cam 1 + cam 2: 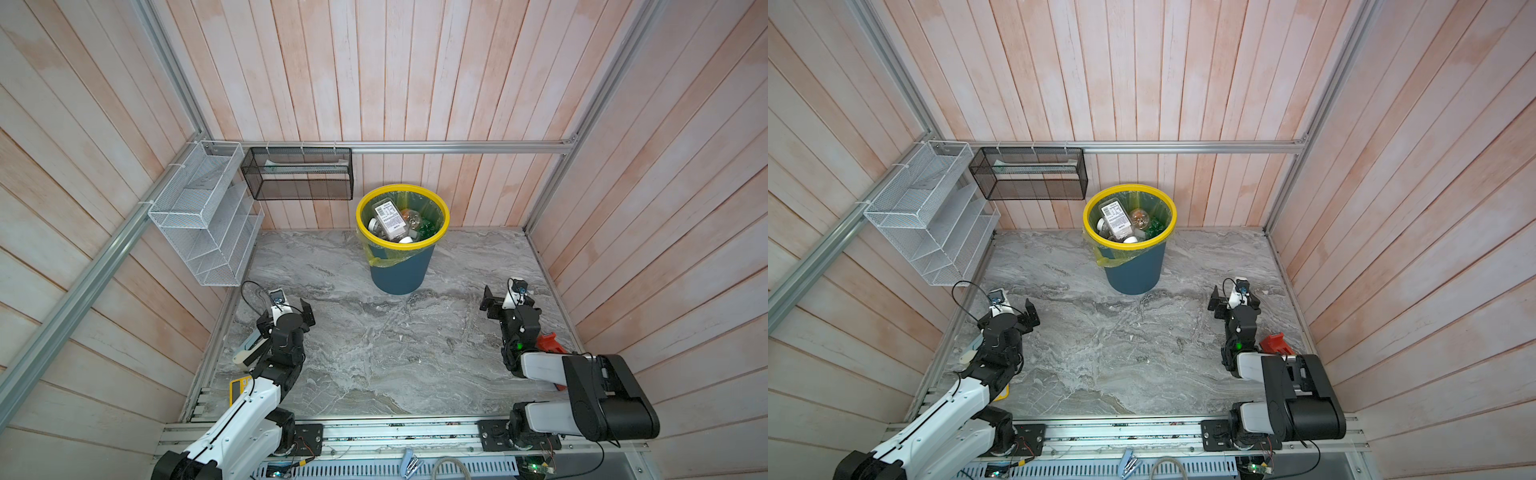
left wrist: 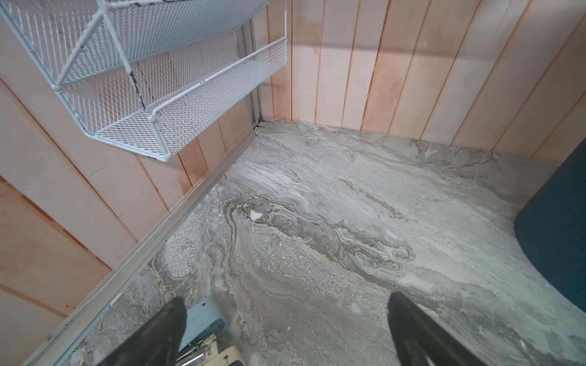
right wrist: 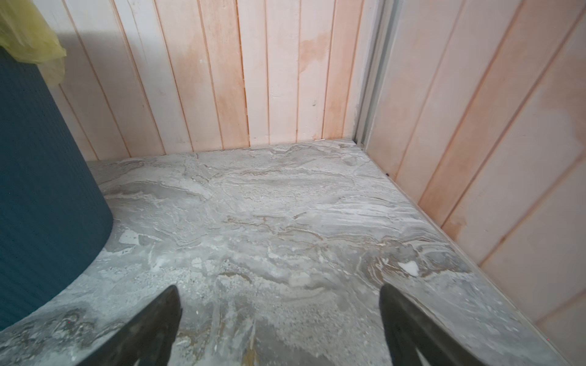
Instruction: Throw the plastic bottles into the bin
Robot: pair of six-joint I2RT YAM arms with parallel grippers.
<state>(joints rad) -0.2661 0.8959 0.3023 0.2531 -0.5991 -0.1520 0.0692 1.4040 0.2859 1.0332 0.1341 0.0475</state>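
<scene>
The bin (image 1: 399,268), dark blue-teal with a yellow rim and a yellow-green liner, stands at the back middle of the marble table in both top views (image 1: 1133,270). Several plastic bottles (image 1: 390,220) lie inside it, one with a white label, one brownish, one green (image 1: 1118,219). No bottle shows on the table. My left gripper (image 1: 285,316) hovers open near the left wall, with nothing between its fingers (image 2: 287,299). My right gripper (image 1: 508,301) is open and empty near the right wall (image 3: 279,287). The bin's wall (image 3: 41,206) is beside it.
A white wire rack (image 1: 203,216) and a black mesh basket (image 1: 297,172) hang on the back left walls. A pale blue and cream object (image 2: 206,320) lies under my left gripper. A red object (image 1: 550,345) sits behind the right arm, a yellow tray (image 1: 239,386) by the left arm.
</scene>
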